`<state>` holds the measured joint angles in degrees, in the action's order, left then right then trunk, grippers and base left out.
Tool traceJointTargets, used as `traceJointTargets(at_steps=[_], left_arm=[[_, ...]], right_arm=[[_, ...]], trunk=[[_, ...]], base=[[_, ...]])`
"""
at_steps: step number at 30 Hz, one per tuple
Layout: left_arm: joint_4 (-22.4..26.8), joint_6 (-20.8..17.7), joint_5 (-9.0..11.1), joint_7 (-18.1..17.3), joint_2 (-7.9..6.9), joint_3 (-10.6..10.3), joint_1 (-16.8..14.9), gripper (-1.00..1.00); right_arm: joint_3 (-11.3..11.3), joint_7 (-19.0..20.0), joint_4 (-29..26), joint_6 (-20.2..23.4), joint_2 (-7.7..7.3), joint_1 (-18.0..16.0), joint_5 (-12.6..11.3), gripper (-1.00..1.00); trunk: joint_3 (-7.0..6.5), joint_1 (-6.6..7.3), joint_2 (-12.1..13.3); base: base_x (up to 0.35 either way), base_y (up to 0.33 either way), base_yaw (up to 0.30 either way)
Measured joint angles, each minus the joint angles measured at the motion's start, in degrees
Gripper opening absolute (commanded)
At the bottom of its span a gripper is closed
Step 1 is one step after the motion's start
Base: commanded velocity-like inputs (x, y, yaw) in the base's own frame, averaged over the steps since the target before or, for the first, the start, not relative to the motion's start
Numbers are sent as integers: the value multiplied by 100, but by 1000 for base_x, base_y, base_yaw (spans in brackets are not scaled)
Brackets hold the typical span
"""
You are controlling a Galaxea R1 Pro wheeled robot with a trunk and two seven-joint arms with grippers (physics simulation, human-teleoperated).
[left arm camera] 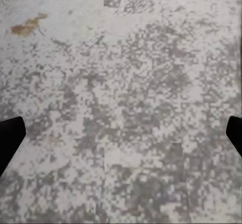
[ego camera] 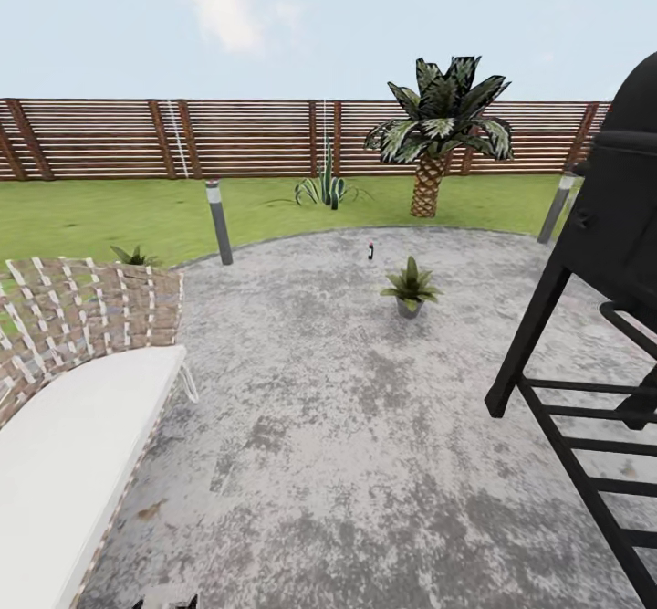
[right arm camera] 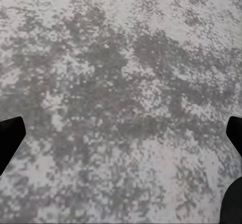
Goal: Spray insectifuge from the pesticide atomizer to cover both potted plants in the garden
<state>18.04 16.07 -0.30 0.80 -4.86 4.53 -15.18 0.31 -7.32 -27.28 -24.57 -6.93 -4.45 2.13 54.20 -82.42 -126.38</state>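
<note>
Fingers wide apart on both arms, nothing held: left gripper (left arm camera: 121, 133) shows dark tips at the frame's left and right edges over bare patio stone, right gripper (right arm camera: 121, 133) same over mottled grey stone. Task looks barely started. Pesticide atomizer (ego camera: 370, 250) stands upright on the patio (ego camera: 347, 426), just above frame centre, near the lawn edge, not yet picked up. One potted plant (ego camera: 410, 288) sits just below-right of it, near but apart. Second potted plant (ego camera: 134, 255) at left by the wicker seat (ego camera: 82, 308), on the grass. Black grill (ego camera: 602, 253) at right edge. Left to do, as I judge: drive closer, grasp bottle, spray both plants.
</note>
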Motion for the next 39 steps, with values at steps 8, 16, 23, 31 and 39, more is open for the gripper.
traceJointTargets(at_steps=[8,16,23,31,39], left_arm=[[57,-65,-26,-7,-5,-56,-813,100],[-484,9,-30,0,-16,-70,-704,100],[-757,26,-34,-13,-11,-83,-677,100],[-761,26,-33,-14,-2,-79,-676,100],[-761,26,-33,-14,0,-79,-676,100]], right_arm=[[0,-6,4,-1,1,0,1,100],[0,-12,9,-1,1,0,1,100],[0,-14,8,-1,8,0,1,100],[0,-15,2,-1,8,0,-4,100],[8,-6,0,-1,8,0,-1,100]], trunk=[[0,0,0],[1,0,0],[0,0,0],[0,0,0],[0,0,0]], base=[[340,0,0],[340,0,0],[340,0,0],[340,0,0],[340,0,0]])
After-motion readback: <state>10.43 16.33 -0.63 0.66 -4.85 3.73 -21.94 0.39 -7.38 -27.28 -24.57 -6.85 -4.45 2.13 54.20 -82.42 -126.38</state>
